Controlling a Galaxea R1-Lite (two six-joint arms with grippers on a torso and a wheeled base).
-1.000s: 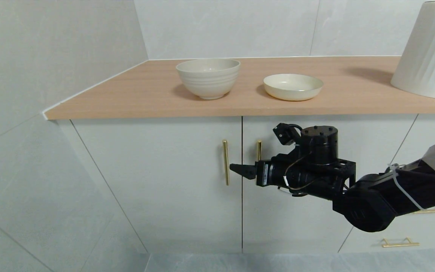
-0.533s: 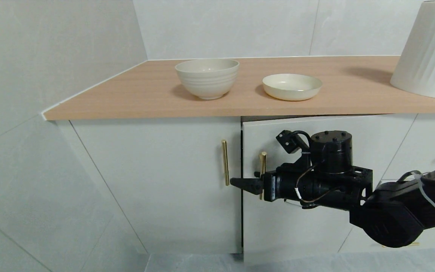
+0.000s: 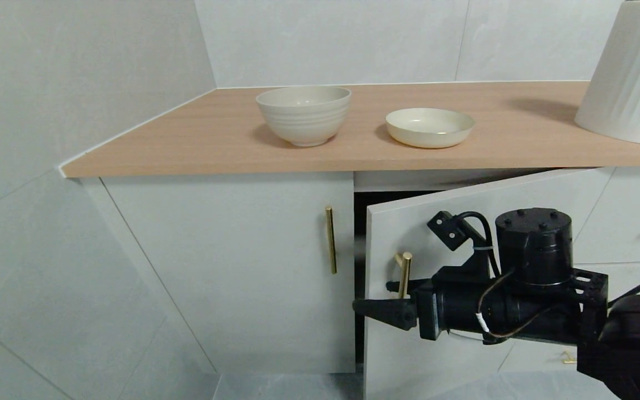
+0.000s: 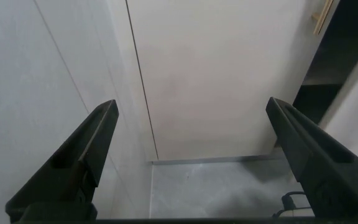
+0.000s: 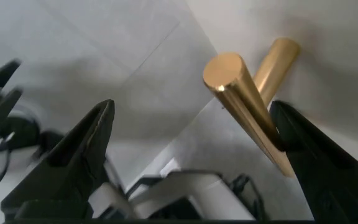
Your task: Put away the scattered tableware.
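— Where is your right gripper (image 3: 373, 296)?
— Low down, at the gold handle (image 3: 405, 272) of the right cupboard door (image 3: 464, 205). Its fingers are spread apart with the handle between them, not squeezed. I think you hold it that way so one finger can hook the handle and pull.
— And the door?
— It stands part way out, with a dark gap at its left edge. That looks like the place for the dishes.
— Where are they?
— The bowl (image 3: 304, 114) and the small plate (image 3: 429, 126) sit on the wooden counter (image 3: 198, 144) above, near each other but not touching.
— Your left gripper (image 4: 191, 112)?
— Fingers wide apart, holding nothing, down by the left door (image 4: 216, 81).
— Any words to read?
— None I can make out.
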